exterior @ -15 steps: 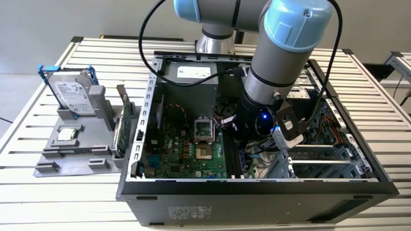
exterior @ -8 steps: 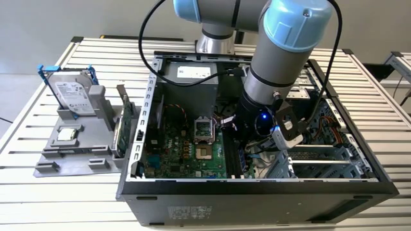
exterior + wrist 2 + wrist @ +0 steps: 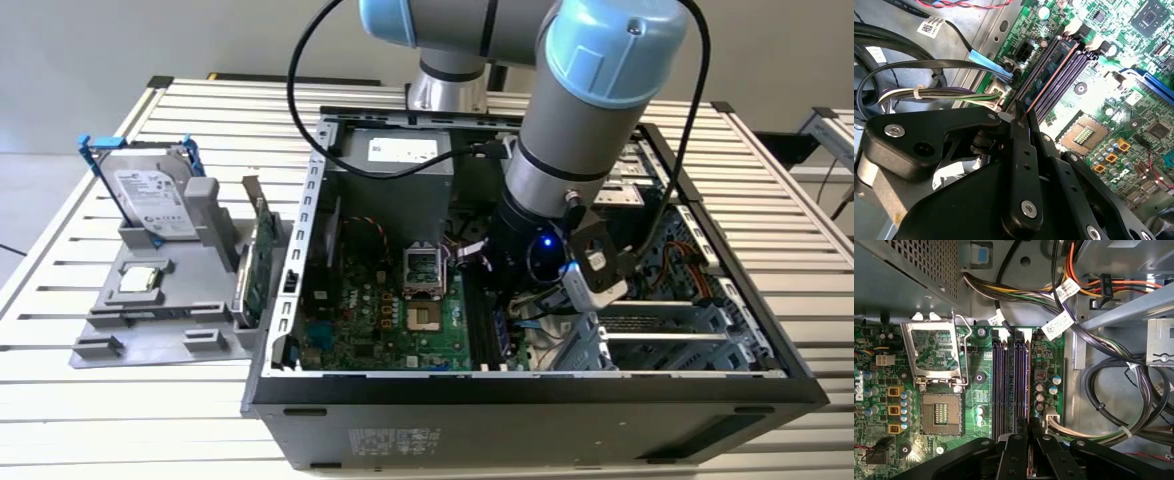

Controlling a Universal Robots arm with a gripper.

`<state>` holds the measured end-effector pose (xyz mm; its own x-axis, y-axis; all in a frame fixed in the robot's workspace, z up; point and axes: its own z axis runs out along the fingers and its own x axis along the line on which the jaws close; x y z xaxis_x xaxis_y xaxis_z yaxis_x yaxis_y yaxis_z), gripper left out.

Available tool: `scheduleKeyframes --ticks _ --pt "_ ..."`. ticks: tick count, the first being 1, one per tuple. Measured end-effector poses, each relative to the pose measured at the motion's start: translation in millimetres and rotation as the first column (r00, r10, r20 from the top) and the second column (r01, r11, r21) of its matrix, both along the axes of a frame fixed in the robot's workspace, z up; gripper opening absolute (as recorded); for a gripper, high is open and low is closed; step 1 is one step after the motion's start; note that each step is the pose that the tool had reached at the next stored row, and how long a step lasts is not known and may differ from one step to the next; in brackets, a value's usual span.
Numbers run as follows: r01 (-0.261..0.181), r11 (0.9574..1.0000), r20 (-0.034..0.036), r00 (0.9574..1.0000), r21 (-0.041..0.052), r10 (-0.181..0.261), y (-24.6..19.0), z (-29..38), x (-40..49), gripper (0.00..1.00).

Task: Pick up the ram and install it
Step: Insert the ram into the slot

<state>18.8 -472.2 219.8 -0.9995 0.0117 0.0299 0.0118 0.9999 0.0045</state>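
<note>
The gripper (image 3: 1023, 116) is down inside the open case (image 3: 534, 385), over the motherboard (image 3: 979, 405). Its 2 fingers (image 3: 1015, 452) are clamped on the ram (image 3: 1049, 75), which stands on edge and runs straight out from the fingertips along the slots (image 3: 1006, 385). In the second wrist view the stick sits in line with 1 slot. The empty socket (image 3: 941, 412) lies beside the fingers, well apart.
</note>
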Motion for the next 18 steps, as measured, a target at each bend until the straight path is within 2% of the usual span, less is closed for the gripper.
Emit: scheduleKeyframes --ticks 11,18 --pt "0.011 0.9999 0.0 0.9999 0.0006 -0.011 -0.1 -4.8 -0.2 0.0" --pt "0.011 0.9999 0.0 0.9999 0.0007 -0.011 0.0 -5.0 -0.2 0.0"
